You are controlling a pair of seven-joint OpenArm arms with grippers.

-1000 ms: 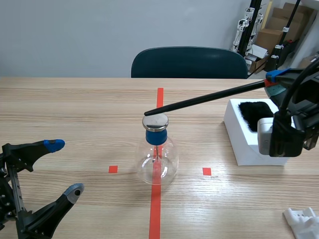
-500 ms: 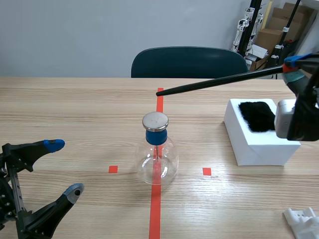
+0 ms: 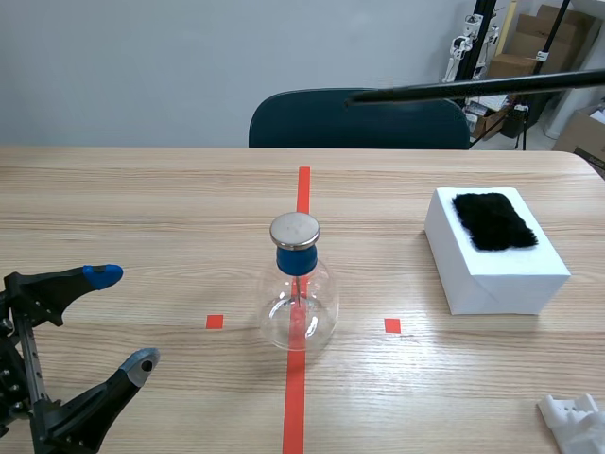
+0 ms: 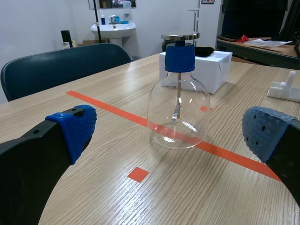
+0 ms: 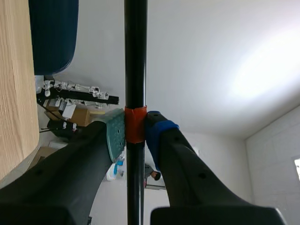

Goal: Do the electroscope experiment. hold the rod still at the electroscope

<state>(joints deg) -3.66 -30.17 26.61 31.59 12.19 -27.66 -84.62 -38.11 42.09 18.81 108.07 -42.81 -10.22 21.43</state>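
The electroscope (image 3: 300,293) is a clear glass flask with a blue neck and a round metal cap, standing on the red tape line at the table's middle; it also shows ahead of my left gripper as the electroscope (image 4: 178,96). A long black rod (image 3: 473,89) hangs high above the table at the upper right, its tip far above and behind the cap. My right gripper (image 5: 135,131) is shut on the rod (image 5: 135,56) at its orange band, out of the scene view. My left gripper (image 3: 118,317) rests open at the front left.
A white block (image 3: 496,255) with a black fur pad (image 3: 493,220) on top stands to the right of the flask. A white object (image 3: 577,421) lies at the front right corner. A dark blue chair (image 3: 359,118) stands behind the table.
The right arm has lifted the rod up and away from the electroscope's cap, and the arm itself has left the scene view. The left arm has not moved.
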